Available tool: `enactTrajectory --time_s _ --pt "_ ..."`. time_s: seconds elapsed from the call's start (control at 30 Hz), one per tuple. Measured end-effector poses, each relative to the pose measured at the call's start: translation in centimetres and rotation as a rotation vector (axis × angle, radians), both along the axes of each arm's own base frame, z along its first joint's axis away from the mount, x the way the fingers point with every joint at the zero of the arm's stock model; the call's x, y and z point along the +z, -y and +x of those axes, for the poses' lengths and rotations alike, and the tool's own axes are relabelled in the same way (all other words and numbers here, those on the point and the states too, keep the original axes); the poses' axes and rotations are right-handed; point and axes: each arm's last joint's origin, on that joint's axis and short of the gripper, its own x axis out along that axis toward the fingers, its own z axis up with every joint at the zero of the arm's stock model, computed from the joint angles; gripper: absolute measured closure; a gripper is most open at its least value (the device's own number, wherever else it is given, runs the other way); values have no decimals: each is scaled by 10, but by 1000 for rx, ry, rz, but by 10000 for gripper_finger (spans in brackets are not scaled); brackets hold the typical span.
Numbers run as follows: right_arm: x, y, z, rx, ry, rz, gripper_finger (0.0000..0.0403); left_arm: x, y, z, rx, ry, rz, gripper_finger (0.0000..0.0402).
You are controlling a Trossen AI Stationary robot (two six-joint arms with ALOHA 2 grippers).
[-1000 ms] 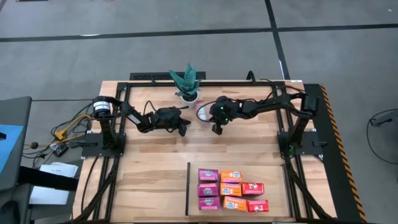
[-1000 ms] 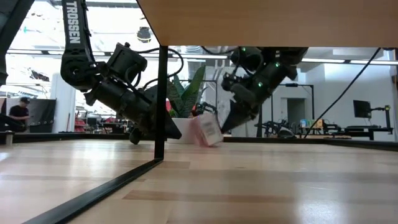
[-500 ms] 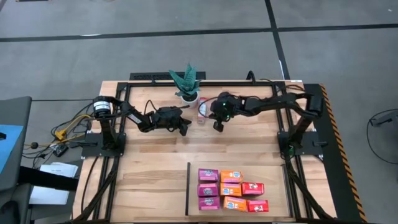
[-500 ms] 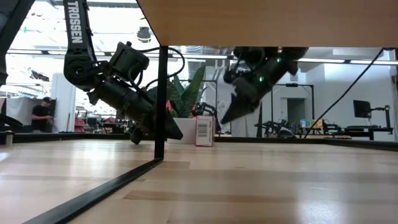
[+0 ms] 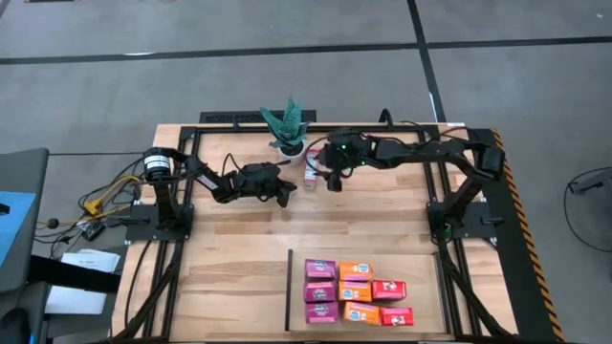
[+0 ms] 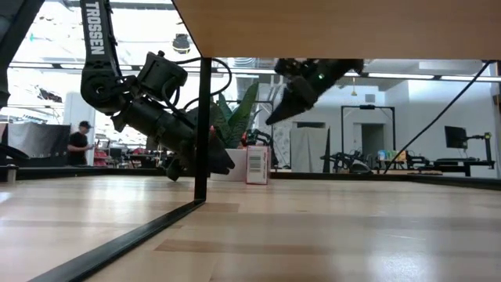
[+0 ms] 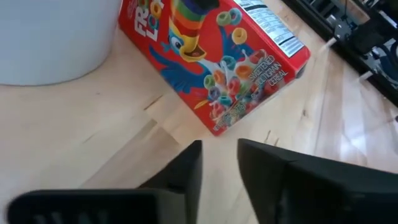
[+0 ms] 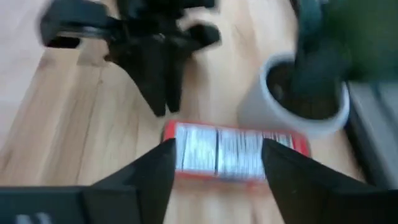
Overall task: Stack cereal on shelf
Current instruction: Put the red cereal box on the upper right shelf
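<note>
A red cereal box (image 5: 311, 172) rests on its long narrow side on the table, beside the white plant pot (image 5: 290, 148); the low view shows it alone (image 6: 257, 164). My right gripper (image 5: 330, 182) hangs open above and just right of it, fingers apart (image 8: 217, 180). My left gripper (image 5: 285, 196) sits low at the box's left, its fingers slightly open with nothing between them (image 7: 219, 162). Several more cereal boxes (image 5: 354, 291) lie in rows on the shelf (image 5: 421, 268) at the near right.
The potted green plant (image 6: 235, 117) stands at the far edge, close behind the red box. A black strip (image 5: 289, 291) marks the shelf's left side. Bare tabletop lies between the arms and the shelf.
My right gripper has let go of the red box and risen, drawing a little toward the far edge. The box, tilted in the hold a second ago, now rests on its long narrow side on the table by itself.
</note>
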Motion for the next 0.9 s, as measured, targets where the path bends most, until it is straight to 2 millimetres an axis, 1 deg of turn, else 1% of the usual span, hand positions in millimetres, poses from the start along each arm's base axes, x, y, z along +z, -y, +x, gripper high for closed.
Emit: enactTrajectory --time_s 0.1,0.17,0.27,0.37,0.5,0.57,0.73,0.9 --pt "11 -5 5 114 -37 -120 114 0 0 0 5 3 -8 273" --pt "12 -8 6 149 -75 -141 109 0 0 0 14 3 -5 247" --pt "14 -9 7 137 -91 -160 110 0 -1 0 62 -1 14 217" --pt "12 -8 4 82 -127 -132 121 2 -4 -1 101 15 33 204" --pt "10 -7 2 46 -141 -93 132 9 -5 9 57 38 44 214" --pt "10 -8 2 32 -142 -73 134 11 -3 15 40 14 59 225" --pt "10 -9 2 1 -135 -33 135 12 -2 27 134 -89 93 255" --pt "9 -9 2 -22 -139 4 135 22 -1 38 126 -55 103 273"
